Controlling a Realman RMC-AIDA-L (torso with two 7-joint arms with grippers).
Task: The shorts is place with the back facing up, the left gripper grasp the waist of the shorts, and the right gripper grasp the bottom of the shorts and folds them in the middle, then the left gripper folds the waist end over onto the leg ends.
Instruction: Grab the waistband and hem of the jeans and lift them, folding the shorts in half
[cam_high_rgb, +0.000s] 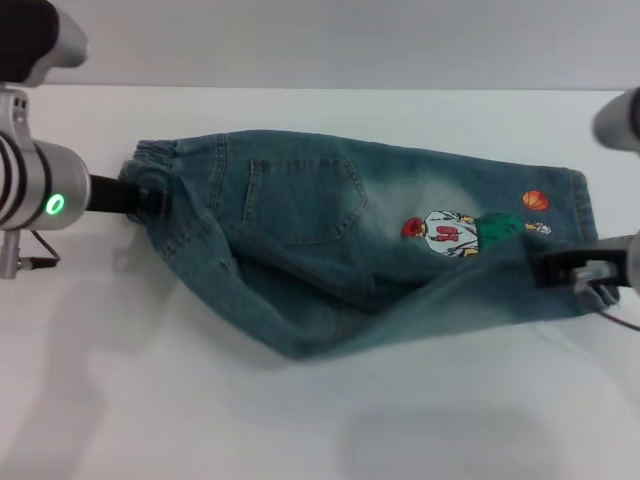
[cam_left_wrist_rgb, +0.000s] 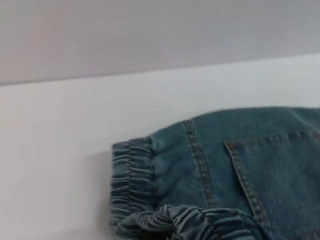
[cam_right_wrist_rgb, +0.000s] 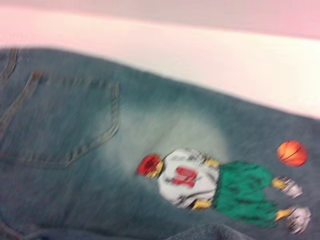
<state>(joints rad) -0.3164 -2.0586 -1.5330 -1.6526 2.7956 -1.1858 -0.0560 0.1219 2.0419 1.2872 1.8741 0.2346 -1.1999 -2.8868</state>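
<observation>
The blue denim shorts (cam_high_rgb: 330, 230) lie across the white table, back pocket (cam_high_rgb: 305, 200) up. Their near long edge is lifted at both ends and sags between them toward the table. My left gripper (cam_high_rgb: 153, 200) is at the left end, shut on the ruffled waist (cam_high_rgb: 155, 152). My right gripper (cam_high_rgb: 552, 266) is at the right end, shut on the bottom hem, just in front of the cartoon print (cam_high_rgb: 450, 232) and orange ball (cam_high_rgb: 536, 200). The left wrist view shows the waist band (cam_left_wrist_rgb: 131, 180) bunched up close. The right wrist view shows the print (cam_right_wrist_rgb: 200, 180) and a pocket (cam_right_wrist_rgb: 65, 125).
The white table (cam_high_rgb: 300, 420) stretches bare in front of the shorts. Its far edge (cam_high_rgb: 320, 88) meets a grey wall close behind the garment. A thin cable (cam_high_rgb: 40, 262) hangs by the left arm.
</observation>
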